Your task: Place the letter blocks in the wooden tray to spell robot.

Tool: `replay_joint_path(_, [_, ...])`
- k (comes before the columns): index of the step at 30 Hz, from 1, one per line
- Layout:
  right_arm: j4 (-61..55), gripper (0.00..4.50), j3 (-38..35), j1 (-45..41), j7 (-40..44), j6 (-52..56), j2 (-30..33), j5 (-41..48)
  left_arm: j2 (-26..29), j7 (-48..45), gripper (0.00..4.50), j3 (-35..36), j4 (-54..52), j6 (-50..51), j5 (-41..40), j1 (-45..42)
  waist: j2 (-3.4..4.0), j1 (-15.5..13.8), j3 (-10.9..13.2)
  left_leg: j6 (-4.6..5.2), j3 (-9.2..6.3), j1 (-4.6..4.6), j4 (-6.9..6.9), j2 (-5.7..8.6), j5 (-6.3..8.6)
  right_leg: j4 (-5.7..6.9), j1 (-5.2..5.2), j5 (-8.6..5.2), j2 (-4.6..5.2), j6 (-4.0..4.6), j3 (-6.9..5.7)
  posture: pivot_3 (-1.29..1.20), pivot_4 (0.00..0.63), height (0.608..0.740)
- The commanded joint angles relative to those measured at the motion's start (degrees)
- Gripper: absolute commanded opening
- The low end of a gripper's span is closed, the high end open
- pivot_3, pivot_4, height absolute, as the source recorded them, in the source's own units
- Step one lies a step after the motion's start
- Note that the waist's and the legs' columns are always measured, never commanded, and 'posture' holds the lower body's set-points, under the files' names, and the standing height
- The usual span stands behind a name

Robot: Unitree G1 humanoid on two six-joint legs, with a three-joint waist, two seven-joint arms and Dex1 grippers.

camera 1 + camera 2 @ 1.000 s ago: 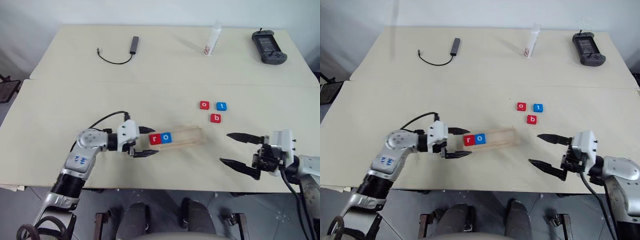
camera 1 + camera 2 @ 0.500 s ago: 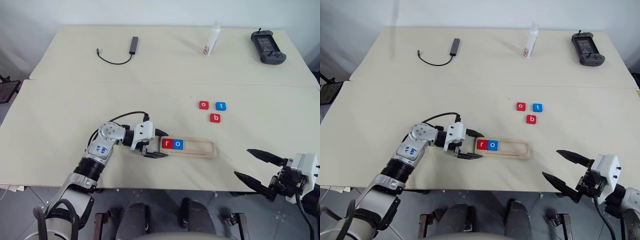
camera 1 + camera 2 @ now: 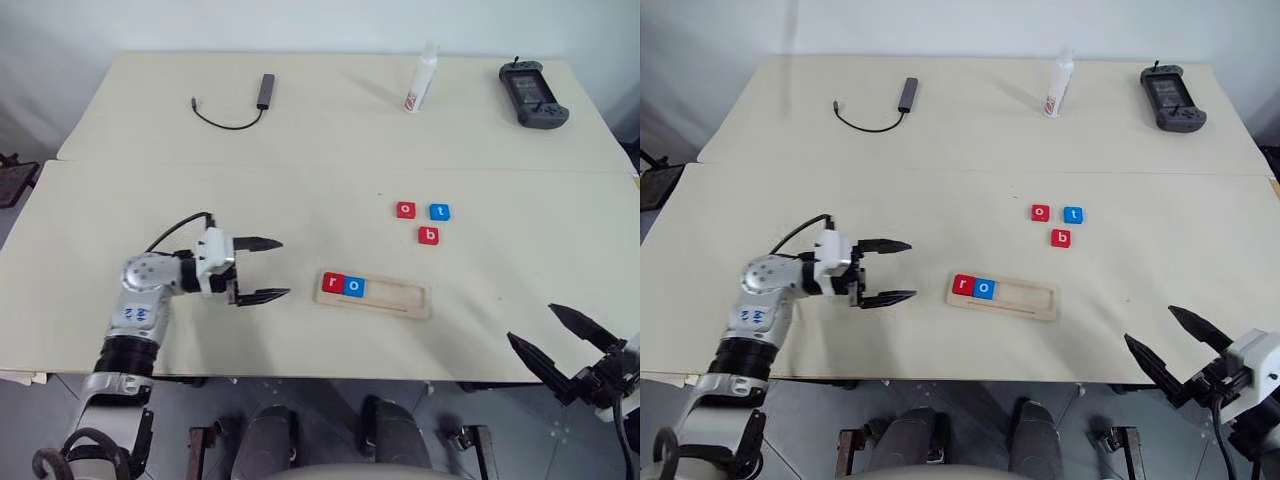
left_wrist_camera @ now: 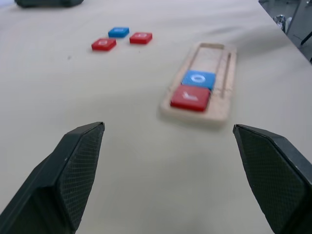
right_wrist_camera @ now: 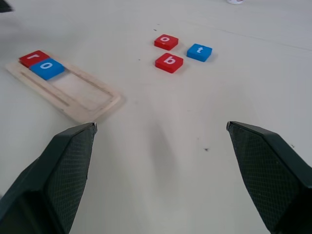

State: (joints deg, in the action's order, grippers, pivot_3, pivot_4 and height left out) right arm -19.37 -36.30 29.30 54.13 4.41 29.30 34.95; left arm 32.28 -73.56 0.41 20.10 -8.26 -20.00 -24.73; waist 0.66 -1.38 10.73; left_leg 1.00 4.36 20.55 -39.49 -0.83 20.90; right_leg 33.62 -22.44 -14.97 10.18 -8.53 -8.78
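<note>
In the left eye view the wooden tray [image 3: 374,294] lies flat on the pale bench [image 3: 300,190], and everything else is placed from it. Its left end holds a red r block [image 3: 332,283] with a blue o block [image 3: 354,286] touching it on the right; the remaining length of the tray is bare wood. Beyond the tray's right end, well apart from it, sit three loose blocks: a red o block [image 3: 405,210], a blue t block [image 3: 440,212] just beside it, and a red b block [image 3: 428,236] nearest the tray. The left tool [image 3: 268,268] hangs to the left of the tray, clear of it, its two black fingers spread wide with nothing between them. The right tool [image 3: 548,341] sits off the bench's near edge, to the right of the tray and nearer the robot, also spread wide and holding nothing. Far behind the tray lie a black cable with an adapter [image 3: 245,102], a white bottle [image 3: 421,80] and a dark handheld controller [image 3: 533,93]. In the left wrist view the tray [image 4: 222,83] lies lengthwise ahead of the wide-set fingers [image 4: 73,170], red block nearest, blue next, with the three loose blocks beyond. In the right wrist view the tray [image 5: 92,100] lies off to the upper left, beyond the left finger, and the o, t and b blocks sit apart from it.
</note>
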Motion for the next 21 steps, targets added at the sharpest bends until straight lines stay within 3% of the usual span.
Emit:
replay_joint_path(1, [0.56,4.5,0.78,-3.68,-1.27,-0.83,1.03,0.0,1.04,0.88,4.49,1.74,-5.77,2.84,-2.24,1.93,0.0,0.0,0.0,0.0,0.0,0.0,0.0,0.0,0.0,0.0,0.0,0.0,0.0,0.0,0.01,0.0,0.15,0.74])
replay_joint_path(3, [-0.01,4.5,2.53,-7.04,-4.8,3.94,4.1,-1.91,1.14,2.49,4.49,2.14,-8.0,4.43,-2.14,3.39,0.0,0.13,0.0,0.0,0.01,0.0,-0.04,0.0,0.0,0.03,0.0,0.0,0.01,0.0,0.04,0.0,0.15,0.74])
replay_joint_path(7, [-0.53,4.5,8.94,-22.94,-13.99,22.84,13.66,0.08,0.64,6.56,4.49,3.28,-13.09,6.19,-1.95,7.03,0.04,1.09,0.02,0.01,-0.11,-0.13,-0.07,-0.04,0.0,0.16,-0.1,0.01,0.01,0.0,0.34,0.0,0.15,0.74])
replay_joint_path(11, [2.63,4.5,17.65,-38.12,-14.79,36.34,20.67,0.58,0.64,9.82,4.49,3.9,-17.95,7.09,-1.71,10.65,0.07,1.45,0.04,-0.02,-0.17,-0.15,-0.08,-0.09,0.01,0.23,-0.14,0.0,-0.02,0.02,0.33,0.0,0.15,0.74])
replay_joint_path(15, [11.12,4.5,29.94,-56.07,-17.12,46.4,21.37,-4.82,-0.09,13.72,4.49,4.56,-22.37,7.78,-1.47,14.21,0.05,1.37,0.04,0.05,-0.19,-0.01,-0.15,-0.02,0.04,0.18,-0.17,0.01,0.03,0.02,0.29,0.0,0.15,0.74])
replay_joint_path(21, [25.43,4.5,40.07,-70.25,-18.62,47.22,15.95,-13.0,-0.76,17.63,4.49,4.25,-27.18,9.36,-1.43,18.13,0.06,1.37,0.03,0.08,-0.21,0.74,-0.5,0.02,0.1,0.15,-0.4,0.01,0.11,0.01,-0.2,0.0,0.15,0.74])
